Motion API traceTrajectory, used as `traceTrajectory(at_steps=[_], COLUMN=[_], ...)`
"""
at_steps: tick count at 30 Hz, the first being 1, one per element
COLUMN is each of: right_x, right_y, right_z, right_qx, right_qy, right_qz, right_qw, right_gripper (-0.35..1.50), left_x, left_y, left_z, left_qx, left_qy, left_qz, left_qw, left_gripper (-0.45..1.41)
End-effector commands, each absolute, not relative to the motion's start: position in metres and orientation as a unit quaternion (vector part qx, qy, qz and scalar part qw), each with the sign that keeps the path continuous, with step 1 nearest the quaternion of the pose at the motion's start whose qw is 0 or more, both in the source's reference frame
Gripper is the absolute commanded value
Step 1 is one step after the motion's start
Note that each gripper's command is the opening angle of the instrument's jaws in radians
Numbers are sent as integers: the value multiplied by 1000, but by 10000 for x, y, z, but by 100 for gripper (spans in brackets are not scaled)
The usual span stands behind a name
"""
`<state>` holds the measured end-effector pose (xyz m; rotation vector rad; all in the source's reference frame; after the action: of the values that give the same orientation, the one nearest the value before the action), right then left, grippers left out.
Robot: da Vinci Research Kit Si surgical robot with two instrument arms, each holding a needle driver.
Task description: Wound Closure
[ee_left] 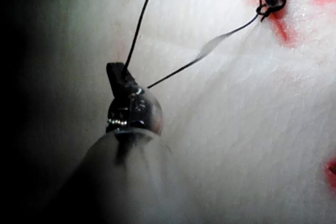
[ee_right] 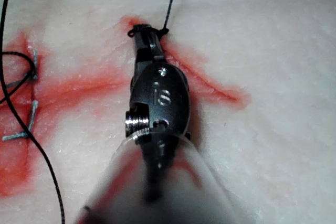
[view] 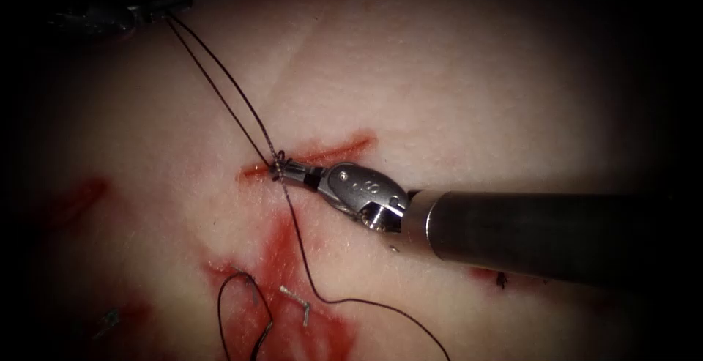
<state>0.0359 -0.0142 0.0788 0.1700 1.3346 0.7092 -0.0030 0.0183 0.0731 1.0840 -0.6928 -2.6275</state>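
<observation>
The tissue has a short red cut. My right tool comes in from the right, its tips at the left end of the cut. Its jaws look shut on the dark thread, and a loop of thread is wound around them. Two strands run up and left from that loop to my left tool, far to the left of the cut, and its jaws are shut on the thread. Another length of thread trails down from the right tool's tips.
Red fluid stains the tissue below the cut. A loose curl of dark thread and short pale thread ends lie there. The right tool's shaft crosses the right half of the scene.
</observation>
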Motion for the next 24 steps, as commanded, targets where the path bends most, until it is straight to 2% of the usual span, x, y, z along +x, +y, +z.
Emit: traceTrajectory(at_steps=[1, 14, 24], right_x=[366, 362, 358], right_y=[-149, -157, -166], right_z=[795, 798, 802], right_qx=[79, 83, 84], right_qy=[604, 606, 606], right_qz=[321, 308, 302], right_qw=[725, 729, 731], right_gripper=[-35, -35, -35], left_x=[-35, -8, 11], left_y=[188, 237, 253], left_z=[737, 720, 719], left_qx=[368, 307, 283], left_qy=[-236, -293, -302], left_qz=[-892, -896, -900], left_qw=[111, 127, 135], left_gripper=[-45, -45, -45])
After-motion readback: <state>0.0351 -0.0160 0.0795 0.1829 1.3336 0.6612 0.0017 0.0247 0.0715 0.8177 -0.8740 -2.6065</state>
